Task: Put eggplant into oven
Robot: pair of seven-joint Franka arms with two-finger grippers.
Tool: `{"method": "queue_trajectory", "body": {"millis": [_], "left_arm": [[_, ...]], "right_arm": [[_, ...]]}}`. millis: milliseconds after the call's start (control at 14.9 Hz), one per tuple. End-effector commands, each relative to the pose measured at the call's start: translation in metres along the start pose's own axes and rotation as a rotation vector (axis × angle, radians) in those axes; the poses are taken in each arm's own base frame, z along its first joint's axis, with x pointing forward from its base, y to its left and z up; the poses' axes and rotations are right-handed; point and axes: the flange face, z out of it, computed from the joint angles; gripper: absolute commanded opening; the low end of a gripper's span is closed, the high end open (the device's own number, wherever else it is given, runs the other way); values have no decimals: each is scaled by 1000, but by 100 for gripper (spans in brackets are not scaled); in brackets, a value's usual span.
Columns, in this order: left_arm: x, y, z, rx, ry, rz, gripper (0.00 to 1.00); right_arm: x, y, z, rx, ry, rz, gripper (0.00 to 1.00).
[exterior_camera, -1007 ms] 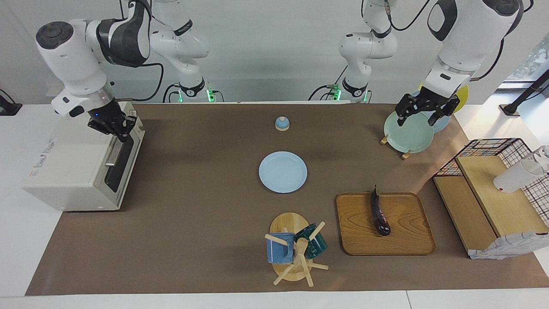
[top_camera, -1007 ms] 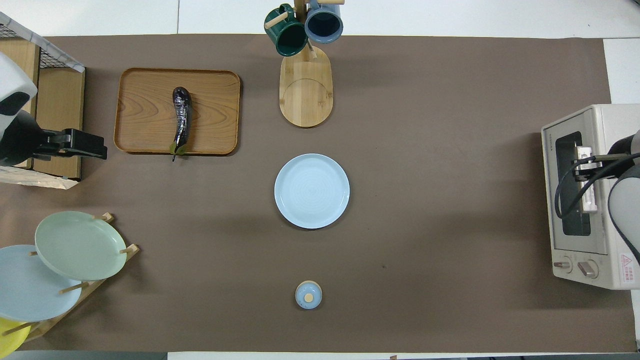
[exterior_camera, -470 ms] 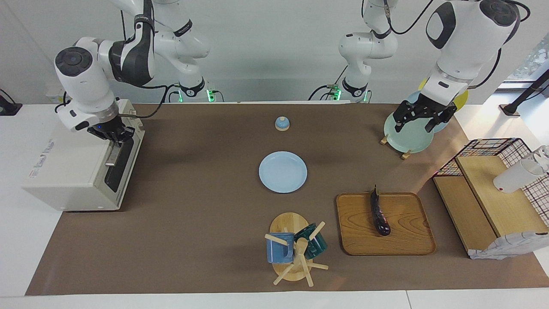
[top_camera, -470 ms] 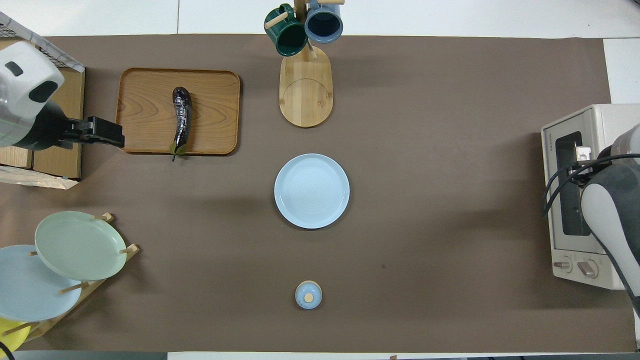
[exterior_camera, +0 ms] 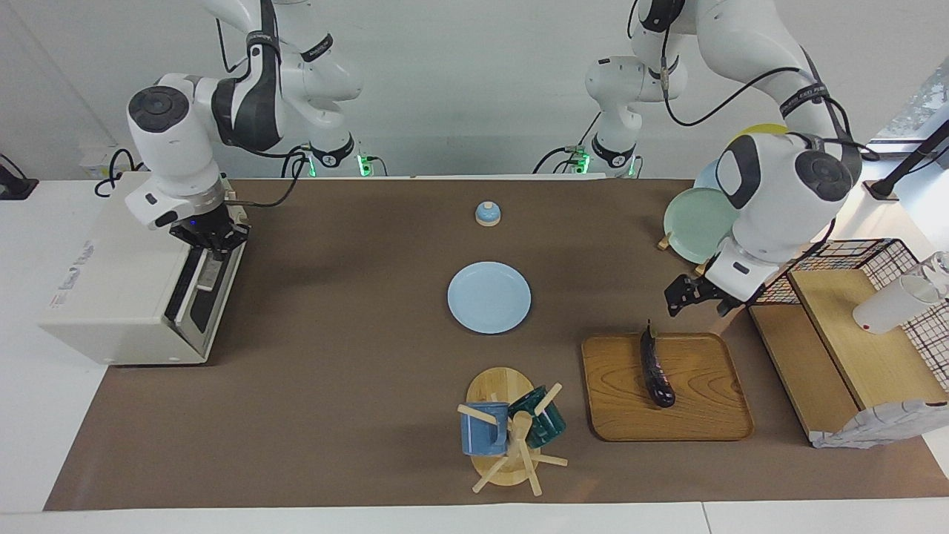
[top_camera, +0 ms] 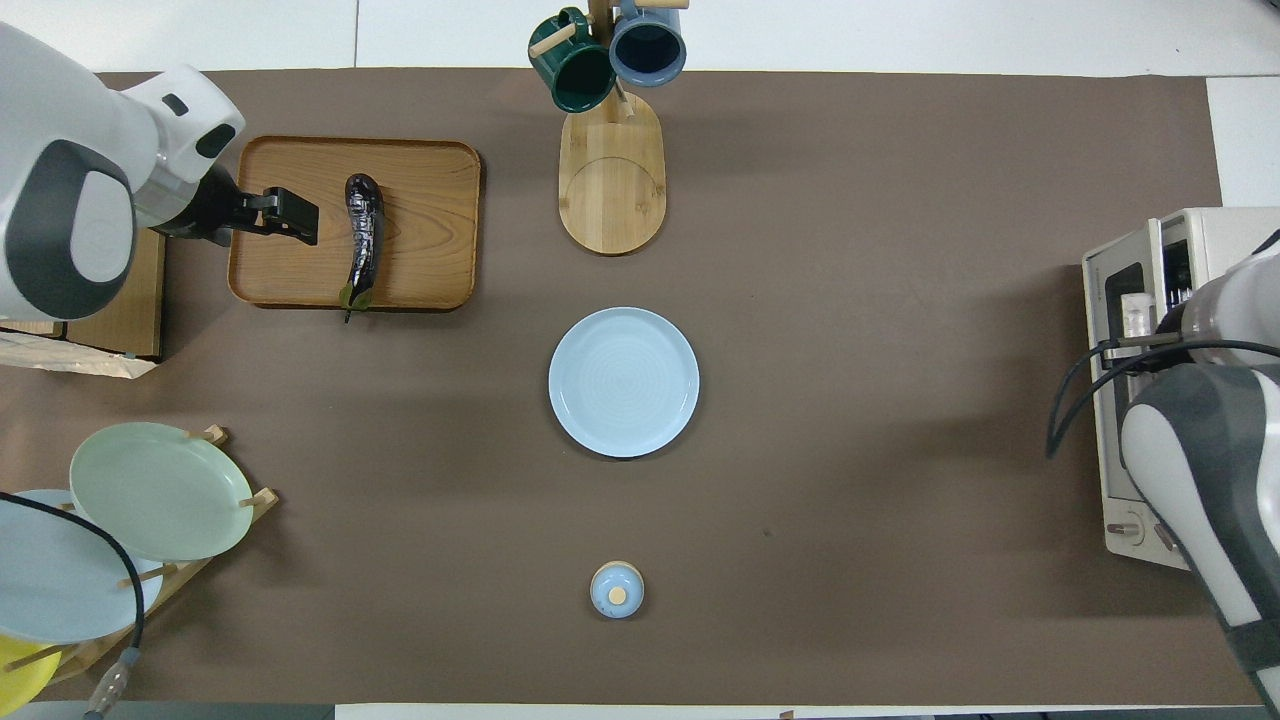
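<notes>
While the oven (exterior_camera: 130,285) sits at the right arm's end of the table with its door tipped partly down, the right gripper (exterior_camera: 211,236) is at the door's top edge on the handle; whether its fingers are clamped on the bar cannot be told. Wooden tray (exterior_camera: 704,415) lies toward the left arm's end, farther from the robots than the plate rack (exterior_camera: 678,241). Light blue plate (exterior_camera: 489,297) is mid-table, mug stand (exterior_camera: 511,434) farther out, small blue lidded knob (exterior_camera: 487,213) nearer the robots.

The eggplant (exterior_camera: 656,368) lies flat on the tray. Long axis runs roughly toward and away from the robots, slightly bowed. Stem tip points toward the robots and sits at the tray's near edge; rounded end points away.

Left gripper (exterior_camera: 693,293) hangs in the air over the tray's edge on the wire basket (exterior_camera: 875,256) side, fingers spread, holding nothing. Eggplant is just beside it toward table centre, not touching.
</notes>
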Motion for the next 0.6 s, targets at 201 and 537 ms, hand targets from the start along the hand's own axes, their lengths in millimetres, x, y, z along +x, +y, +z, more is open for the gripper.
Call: {"method": "queue_trajectory", "body": {"millis": [201, 537], "left_arm": [[41, 8, 74, -11, 66, 51, 100], [38, 25, 101, -13, 70, 74, 100]], "right_arm": [[24, -48, 67, 30, 65, -14, 0], [32, -63, 102, 71, 60, 15, 0]]}}
